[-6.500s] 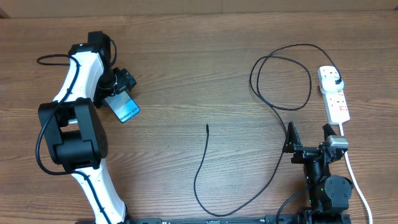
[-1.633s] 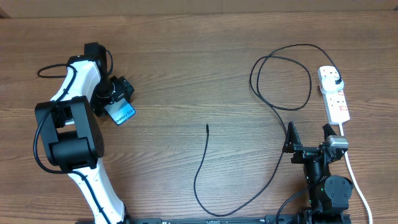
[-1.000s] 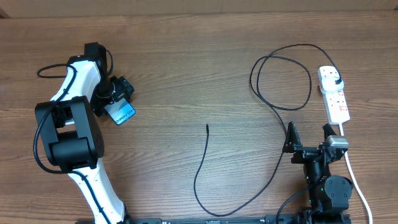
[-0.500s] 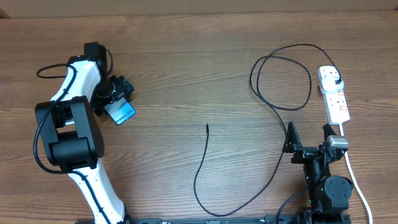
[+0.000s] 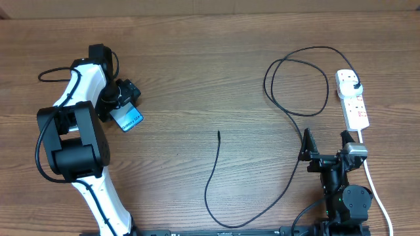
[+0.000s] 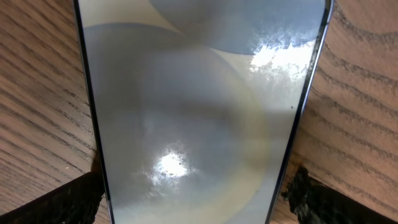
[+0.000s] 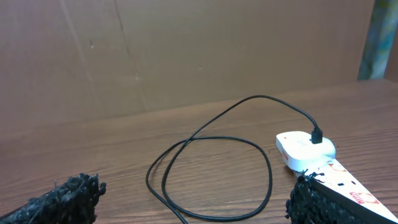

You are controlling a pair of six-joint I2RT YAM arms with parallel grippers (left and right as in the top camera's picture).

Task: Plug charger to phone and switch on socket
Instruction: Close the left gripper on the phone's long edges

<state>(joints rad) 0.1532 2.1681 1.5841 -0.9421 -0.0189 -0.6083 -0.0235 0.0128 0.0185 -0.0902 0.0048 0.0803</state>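
Closing on the phone is where you could lose it. It lies flat on the table, far across from the power strip. Your left gripper is spread wide astride its long edges and has nothing clamped. The wrist view shows the fingertips close on either side, but you cannot tell whether they touch. The edges are thin and the glass is glossy, so a squeeze that lands high could ride over the rim and skid or twist the phone.

The cable is your next worry. Its free tip lies loose about midway between the phone and the power strip. It is slim enough to flick aside under a clumsy pinch. Pulling hard could tighten the loop beside the power strip and drag the strip or its black plug.

Your right gripper sits just beside the near end of the power strip, jaws released and holding nothing.

Compared with the earliest frame, the left arm has drawn in and settled over the phone, which has shifted slightly further from the power strip. Since then nothing has moved. The cable, strip and right arm lie as they did.
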